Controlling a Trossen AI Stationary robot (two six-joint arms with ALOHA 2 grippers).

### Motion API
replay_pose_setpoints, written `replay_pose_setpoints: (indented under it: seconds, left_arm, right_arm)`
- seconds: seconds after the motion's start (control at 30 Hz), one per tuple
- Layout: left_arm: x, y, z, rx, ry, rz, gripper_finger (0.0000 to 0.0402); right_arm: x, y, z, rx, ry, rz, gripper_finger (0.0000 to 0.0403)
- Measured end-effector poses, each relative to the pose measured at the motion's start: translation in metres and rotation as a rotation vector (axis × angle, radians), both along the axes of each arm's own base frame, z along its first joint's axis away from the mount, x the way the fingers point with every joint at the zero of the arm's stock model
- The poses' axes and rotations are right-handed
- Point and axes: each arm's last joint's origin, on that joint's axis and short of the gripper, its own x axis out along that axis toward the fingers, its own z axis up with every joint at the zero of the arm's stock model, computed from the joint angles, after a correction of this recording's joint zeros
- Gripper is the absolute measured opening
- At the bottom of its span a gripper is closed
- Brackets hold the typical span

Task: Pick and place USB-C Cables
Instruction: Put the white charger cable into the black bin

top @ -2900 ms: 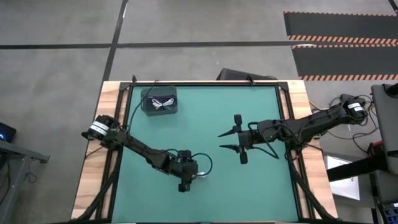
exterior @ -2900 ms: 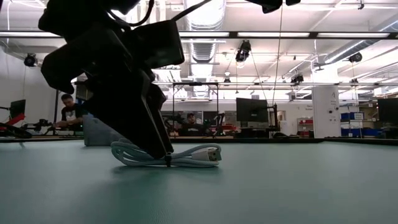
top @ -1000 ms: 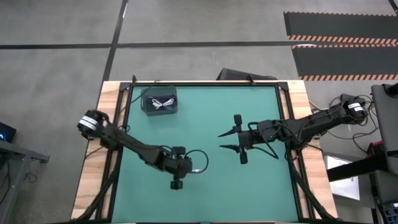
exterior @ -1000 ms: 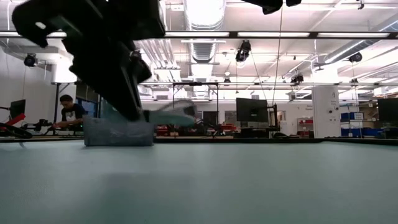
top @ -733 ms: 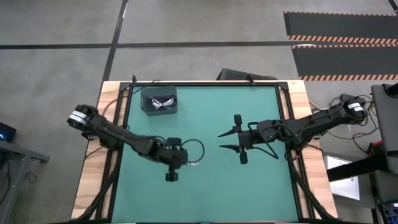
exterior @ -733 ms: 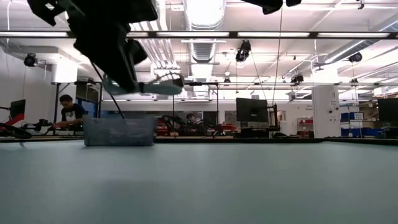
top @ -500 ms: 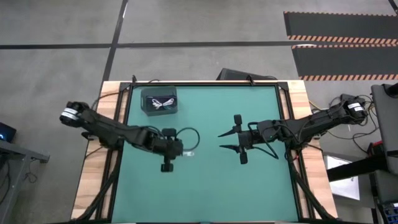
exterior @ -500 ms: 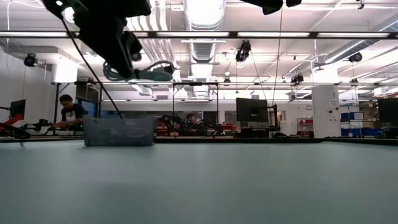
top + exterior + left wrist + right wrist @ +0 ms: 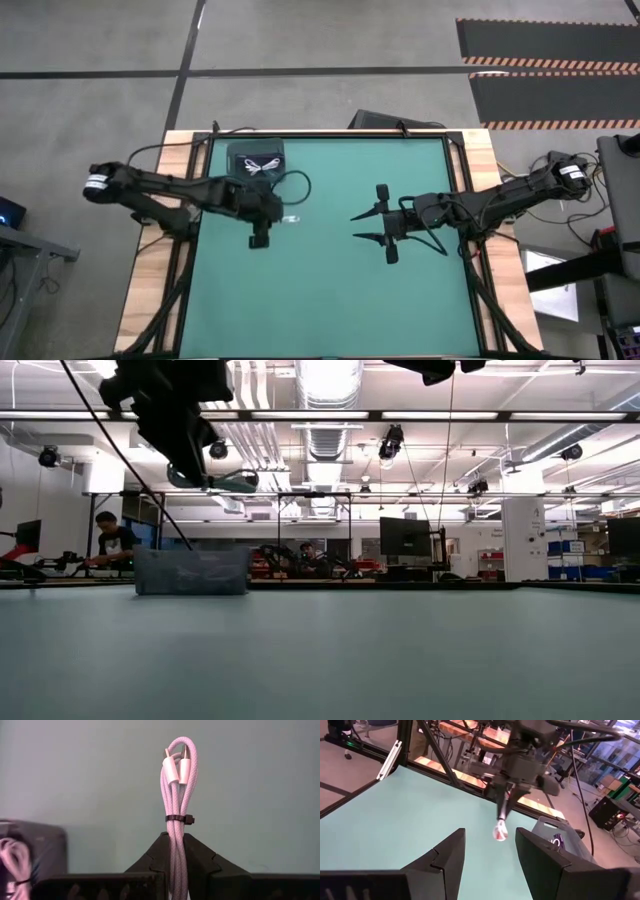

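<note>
My left gripper (image 9: pixel 277 217) hangs above the table's far left part, just on the near side of the dark grey box (image 9: pixel 257 161), and is shut on a white looped USB-C cable (image 9: pixel 176 790). A dark tie (image 9: pixel 176 818) binds the bundle at its middle, and its plugs (image 9: pixel 175 769) sit at one end. Another white cable (image 9: pixel 263 167) lies inside the box. My right gripper (image 9: pixel 368 226) stands open over the table's middle right with nothing between its fingers. My left gripper pinches the bundle near its middle between its two fingers (image 9: pixel 200 862). The fingers point mostly down across the bundle, which sticks out past them toward the table's right. The cable (image 9: pixel 228 482) hangs about level, lifted well clear of the table.
The box (image 9: pixel 190 572) stands at the table's far left corner, and its side wall (image 9: pixel 35 850) shows beside my left gripper's fingers. Green mat lies bare between the two arms. People sit at desks in the room beyond the table.
My left gripper has risen and gone toward the table's far edge and a little left, toward the box, staying shut on the white cable. The cable has travelled with it, clear of the table and about level.
</note>
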Motion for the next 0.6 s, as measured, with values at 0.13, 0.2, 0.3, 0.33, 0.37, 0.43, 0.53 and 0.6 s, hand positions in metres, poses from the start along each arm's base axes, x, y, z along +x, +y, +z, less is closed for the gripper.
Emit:
replay_pose_setpoints:
  seconds: [0.13, 0.2, 0.3, 0.33, 0.37, 0.43, 0.53, 0.6]
  left_arm:
    - [-0.004, 0.015, 0.001, 0.024, 0.02, 0.022, 0.0017]
    - [-0.005, 0.023, 0.001, 0.037, 0.041, 0.035, 0.0017]
    - [-0.008, 0.035, 0.0, 0.052, 0.072, 0.05, 0.0017]
    - [-0.009, 0.038, -0.001, 0.058, 0.079, 0.054, 0.0017]
    - [-0.01, 0.042, -0.001, 0.062, 0.086, 0.06, 0.0017]
    - [-0.012, 0.05, -0.001, 0.077, 0.106, 0.069, 0.0017]
    - [-0.015, 0.062, -0.002, 0.102, 0.125, 0.085, 0.0017]
    - [-0.017, 0.071, -0.002, 0.126, 0.138, 0.101, 0.0017]
  right_arm:
    - [0.0, 0.0, 0.0, 0.001, 0.002, 0.0, 0.0166]
    - [0.0, 0.0, -0.001, 0.003, 0.003, -0.001, 0.0166]
    - [0.0, 0.0, -0.001, 0.01, 0.006, -0.002, 0.0166]
    - [0.0, 0.0, -0.001, 0.01, 0.008, -0.002, 0.0166]
    - [0.0, 0.0, -0.001, 0.01, 0.009, -0.002, 0.0166]
    - [0.0, 0.0, -0.001, 0.014, 0.011, -0.003, 0.0166]
    - [0.0, 0.0, -0.002, 0.013, 0.018, -0.004, 0.0166]
    - [-0.001, 0.0, -0.003, 0.015, 0.025, -0.005, 0.0166]
